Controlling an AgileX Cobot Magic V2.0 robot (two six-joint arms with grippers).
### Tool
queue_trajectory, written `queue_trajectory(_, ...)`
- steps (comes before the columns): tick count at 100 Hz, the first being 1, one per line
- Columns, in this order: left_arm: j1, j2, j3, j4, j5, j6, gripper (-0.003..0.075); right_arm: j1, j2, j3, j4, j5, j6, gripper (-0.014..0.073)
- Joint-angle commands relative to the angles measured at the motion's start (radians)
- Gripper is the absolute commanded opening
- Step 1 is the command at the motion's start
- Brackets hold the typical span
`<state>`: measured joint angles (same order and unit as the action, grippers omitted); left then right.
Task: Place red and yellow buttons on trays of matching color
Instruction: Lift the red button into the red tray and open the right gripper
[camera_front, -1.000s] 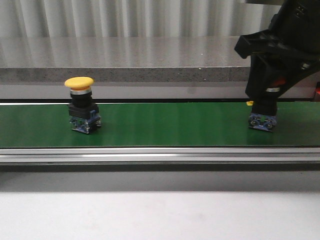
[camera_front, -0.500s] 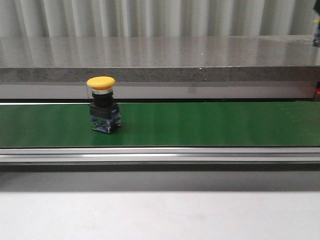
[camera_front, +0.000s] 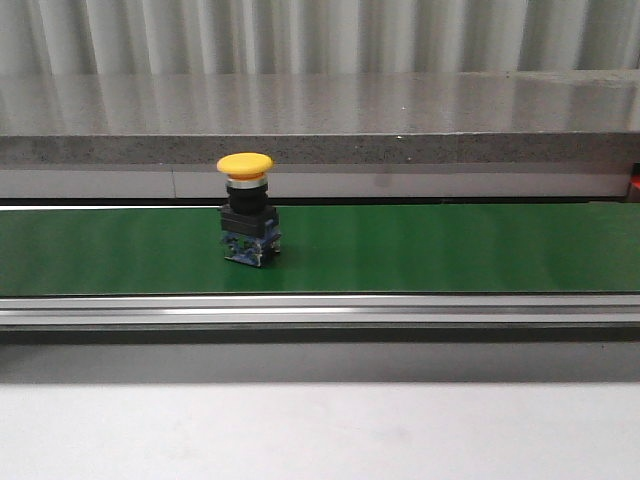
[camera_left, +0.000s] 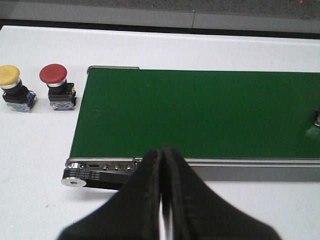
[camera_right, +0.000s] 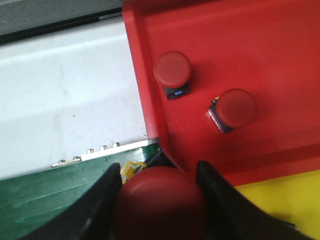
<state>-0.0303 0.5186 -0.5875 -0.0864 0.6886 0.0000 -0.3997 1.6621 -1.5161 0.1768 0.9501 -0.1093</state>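
On the green belt (camera_front: 400, 250) a yellow button (camera_front: 247, 208) stands unattended while the right gripper (camera_right: 159, 200), clamped on a red button (camera_right: 160, 202), must next clear the red tray (camera_right: 280, 55) rim; the left gripper (camera_left: 162, 165) is pressed closed, empty.

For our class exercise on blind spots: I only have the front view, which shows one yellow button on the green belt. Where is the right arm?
Observer: The right fingers grip a held red button near the red tray's corner.
Operator: Is that tray empty?
Observer: No, two red buttons stand in it.
Operator: And the left arm?
Observer: The left fingers are shut on nothing, facing the belt's end. A spare yellow button and a spare red button stand on the white table beside it.
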Motion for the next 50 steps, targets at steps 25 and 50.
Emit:
queue_trajectory(25, -0.007, 0.004, -0.026, -0.015, -0.070, 0.000, -0.0020, -0.032, 0.106, -0.034, 0.015, -0.076, 0.001, 0.0111)
queue_trajectory(50, -0.007, 0.004, -0.026, -0.015, -0.070, 0.000, -0.0020, -0.044, 0.169, -0.032, 0.012, -0.125, 0.001, 0.0111)
